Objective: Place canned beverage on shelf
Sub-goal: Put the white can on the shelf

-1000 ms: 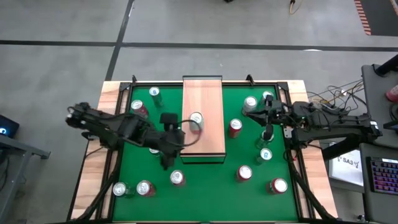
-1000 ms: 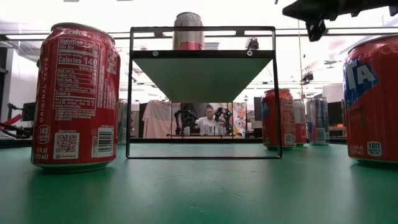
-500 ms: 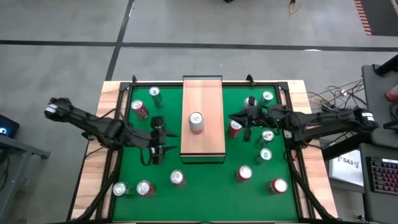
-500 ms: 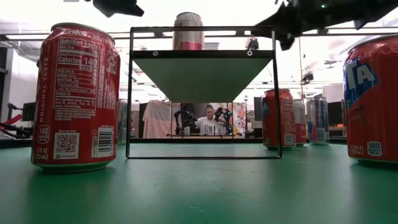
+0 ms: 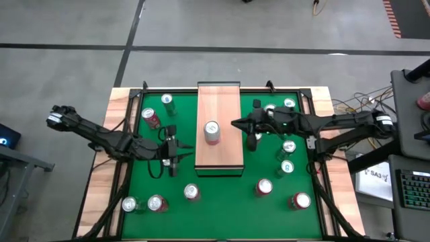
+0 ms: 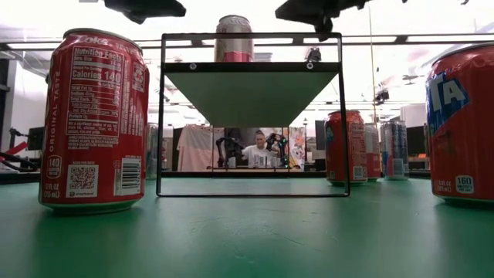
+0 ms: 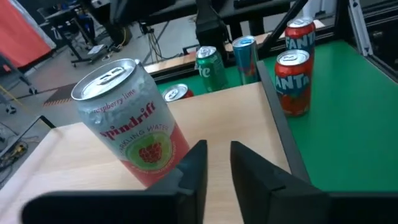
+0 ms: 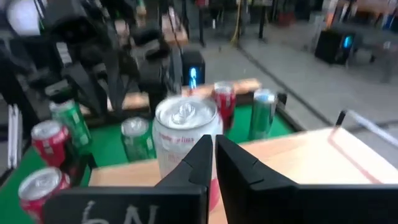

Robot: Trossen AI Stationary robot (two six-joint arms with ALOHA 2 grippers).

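A pink-and-white canned beverage (image 5: 211, 130) stands upright on its base in the middle of the pale wooden shelf (image 5: 228, 151). It also shows close up in the left wrist view (image 7: 134, 124) and the right wrist view (image 8: 185, 124). My left gripper (image 5: 180, 150) hangs off the shelf's left edge and points at the can. Its fingers (image 7: 249, 171) are a narrow gap apart with nothing between them. My right gripper (image 5: 235, 124) is shut. It reaches over the shelf's right edge, just short of the can and apart from it.
Several cans stand on the green mat around the shelf: red (image 5: 151, 118) and green (image 5: 166, 101) at the far left, several under my right arm (image 5: 287, 146), and a near row (image 5: 191, 192), (image 5: 263, 186). A Coke can (image 6: 94, 120) stands close to the low camera. A person (image 6: 258, 150) sits beyond the table.
My left gripper has drawn back from the can toward the table's left edge and sunk, and its fingers have come closer together. My right gripper has moved toward the shelf and now reaches over its right edge. The can has stayed upright on the shelf.
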